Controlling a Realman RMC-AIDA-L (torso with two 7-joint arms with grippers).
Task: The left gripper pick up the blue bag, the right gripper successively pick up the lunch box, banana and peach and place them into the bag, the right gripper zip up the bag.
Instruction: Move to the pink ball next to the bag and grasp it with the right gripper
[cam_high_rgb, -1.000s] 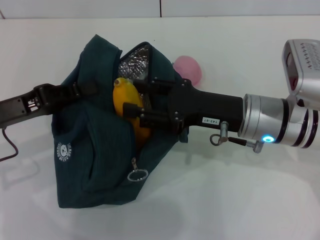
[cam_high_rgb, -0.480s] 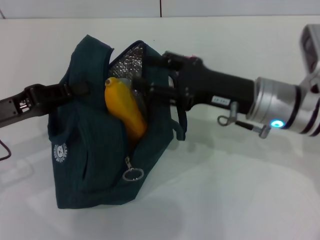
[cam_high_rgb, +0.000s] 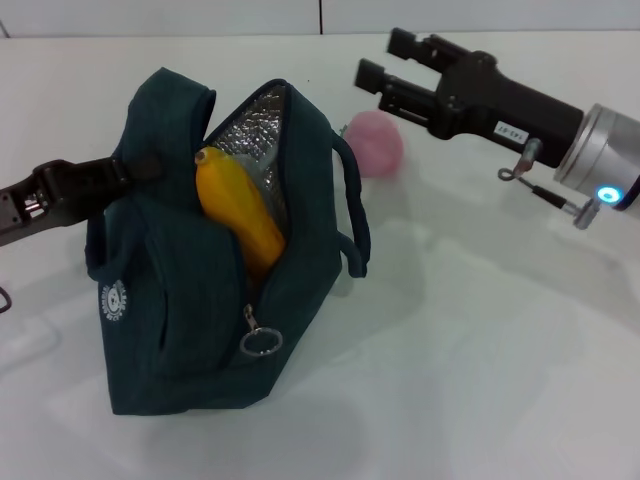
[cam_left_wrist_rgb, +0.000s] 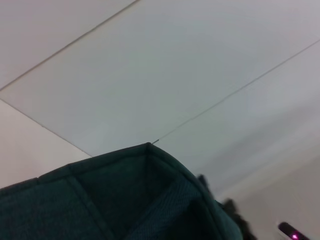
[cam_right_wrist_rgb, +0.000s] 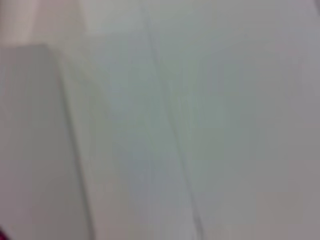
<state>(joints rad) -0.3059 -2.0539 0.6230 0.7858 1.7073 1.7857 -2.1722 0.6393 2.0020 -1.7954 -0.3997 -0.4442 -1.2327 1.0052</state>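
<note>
The blue bag (cam_high_rgb: 190, 310) stands open on the white table, its silver lining showing. A yellow banana (cam_high_rgb: 235, 210) sticks up out of its mouth. The lunch box is hidden from view. My left gripper (cam_high_rgb: 135, 168) is shut on the bag's left top edge and holds it up. The bag's fabric fills the low part of the left wrist view (cam_left_wrist_rgb: 115, 200). A pink peach (cam_high_rgb: 375, 143) lies on the table to the right of the bag. My right gripper (cam_high_rgb: 385, 60) is open and empty, raised above and just right of the peach.
The zip pull with a metal ring (cam_high_rgb: 260, 342) hangs at the bag's front. A dark teal strap (cam_high_rgb: 352, 235) hangs on the bag's right side. White table (cam_high_rgb: 470, 350) stretches to the right and front. The right wrist view shows only a blurred pale surface.
My right gripper let go of the banana inside the bag, drew back out to the right and rose above the peach. The bag shifted slightly left and stands more upright.
</note>
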